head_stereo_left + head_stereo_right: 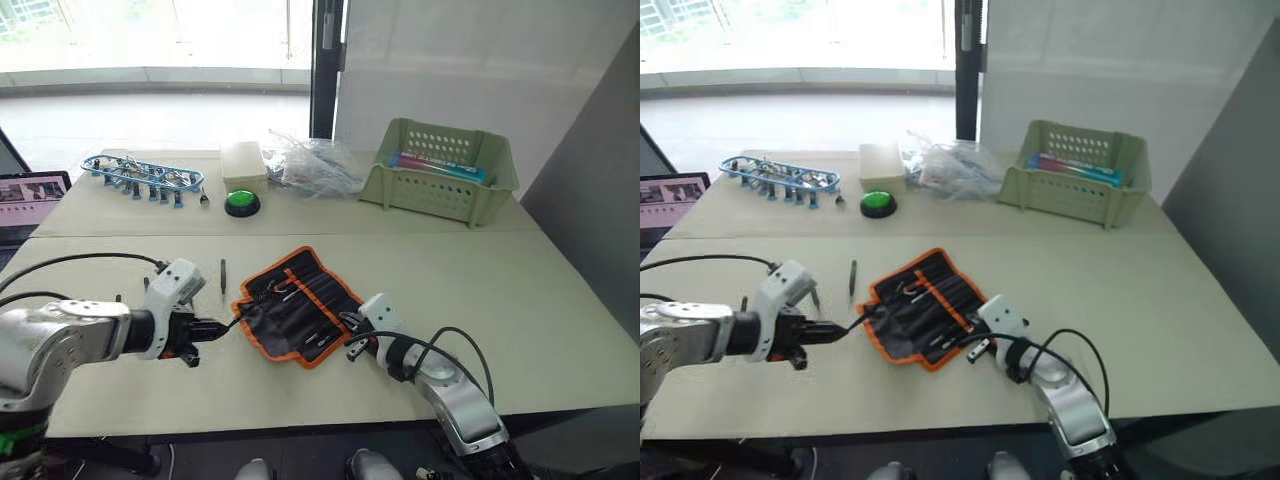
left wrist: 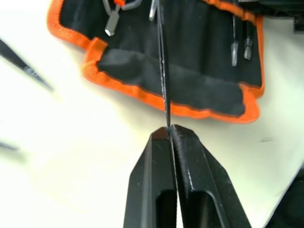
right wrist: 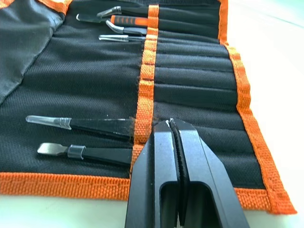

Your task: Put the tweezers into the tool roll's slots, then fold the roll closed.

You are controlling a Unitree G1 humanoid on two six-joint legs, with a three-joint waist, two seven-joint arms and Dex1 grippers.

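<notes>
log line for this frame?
left pincer: shut on tweezer, over tool roll edge | right pincer: shut, on roll slots | roll open

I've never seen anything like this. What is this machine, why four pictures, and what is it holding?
It is a humanoid robot with two arms, each ending in a two-fingered gripper. Two pictures come from cameras in its head, looking down at a table; the other two come from cameras on its wrists, looking along the fingers. On the table lies an open tool roll, black with orange trim, some tools already in its slots. The left gripper is shut on a tweezer, pointing it at the roll. The right gripper, shut, is at the roll's other edge. Another tweezer lies loose. Behind are a green basket and a green button.
</notes>
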